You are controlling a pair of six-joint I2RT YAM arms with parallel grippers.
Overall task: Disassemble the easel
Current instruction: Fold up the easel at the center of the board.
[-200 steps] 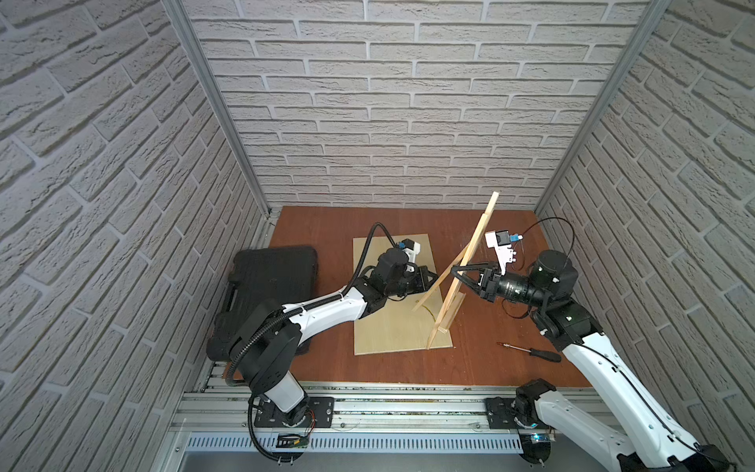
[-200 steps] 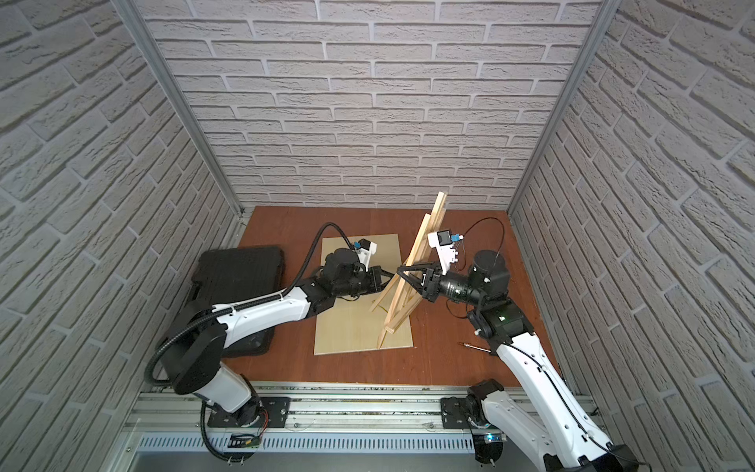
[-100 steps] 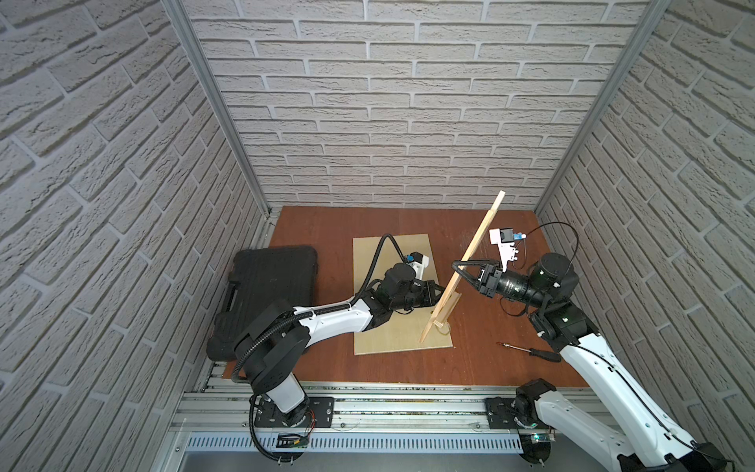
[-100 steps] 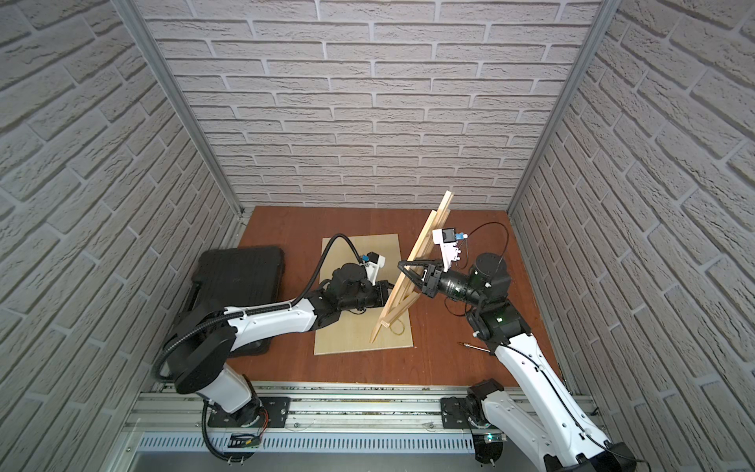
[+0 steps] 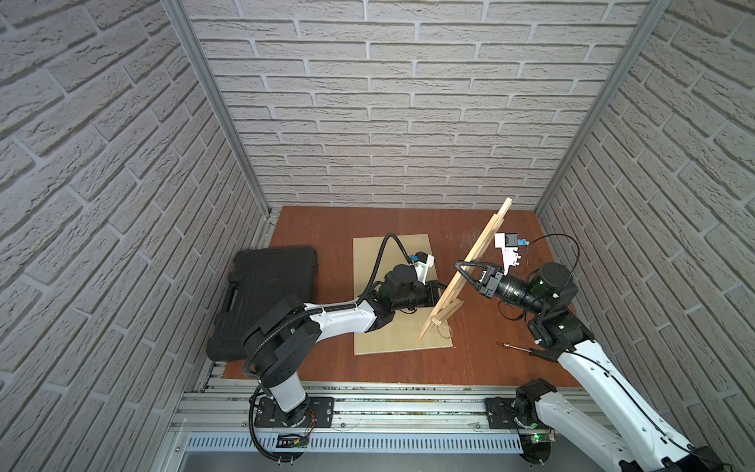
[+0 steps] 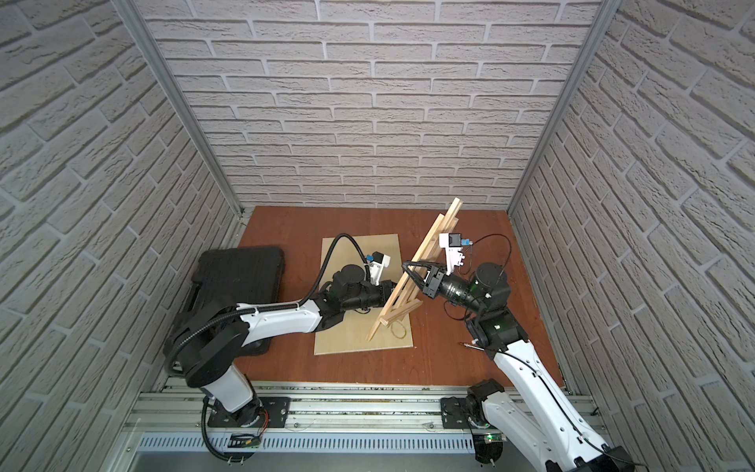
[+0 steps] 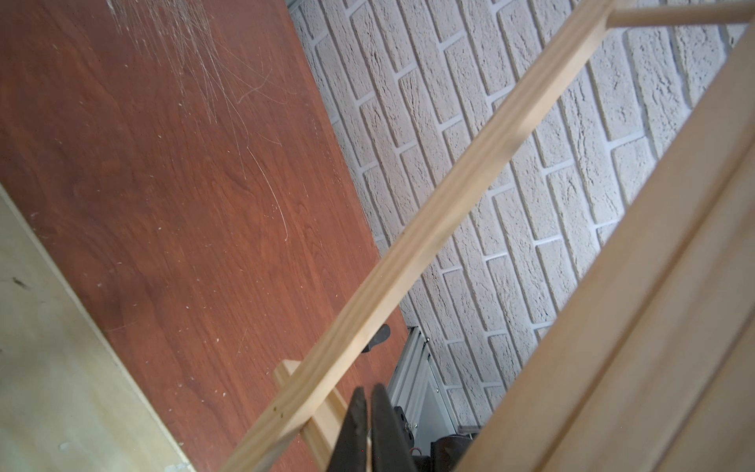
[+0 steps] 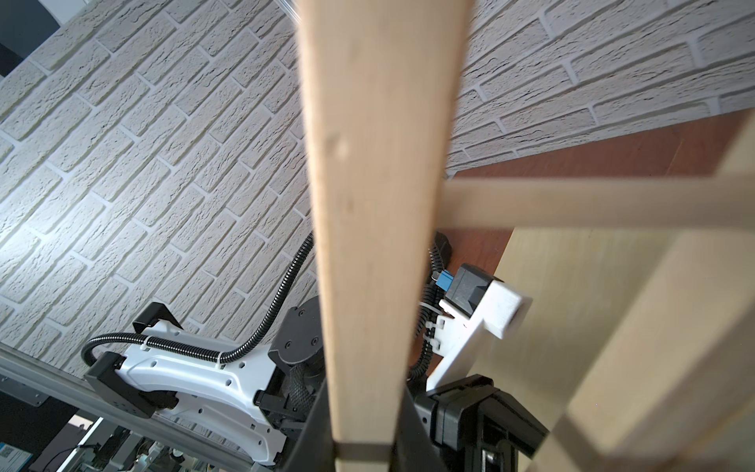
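the easel (image 5: 484,239) is still in 1 piece. the right gripper (image 5: 461,267) squeezes it, and the left gripper (image 7: 369,408) is pinched shut

The easel (image 5: 482,241) is pale wood with a faint grain. The board (image 5: 392,341) is yellowish ply. Under it, the table (image 5: 318,229) is red-brown wood-grain with whitish scratches. The case (image 5: 269,286) is black. My left arm (image 5: 339,323) and right arm (image 5: 592,367) are white with black joints. The walls (image 5: 408,122) carry an off-white brick pattern.
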